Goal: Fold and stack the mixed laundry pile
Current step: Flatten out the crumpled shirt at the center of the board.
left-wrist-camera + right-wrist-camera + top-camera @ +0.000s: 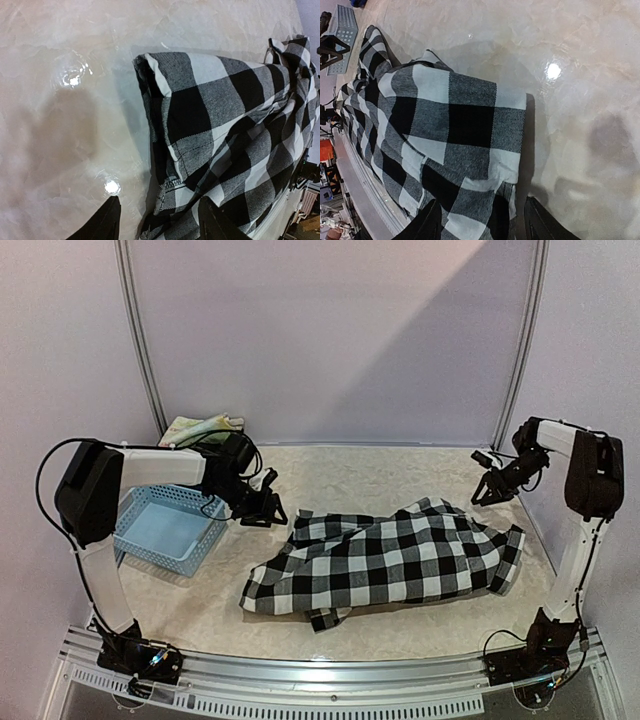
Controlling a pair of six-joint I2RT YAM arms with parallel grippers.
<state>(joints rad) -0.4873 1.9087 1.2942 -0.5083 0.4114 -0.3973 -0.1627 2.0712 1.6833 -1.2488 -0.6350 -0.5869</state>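
Black-and-white checked long-sleeved shirt lies spread but rumpled across the middle of the pale marble-look table, one sleeve tucked under at the near edge. Left gripper hovers just beside the shirt's far-left corner, not touching it. In the left wrist view its dark fingers stand apart with nothing between them, only shirt hem and table below. Right gripper hangs off the far-right side, apart from the cloth. Its fingers are spread too and hold nothing, with the shirt's edge under them. Light blue perforated plastic basket sits at the left, under the left arm. Pale yellow-green floral cloth is bunched behind the basket by the back wall.
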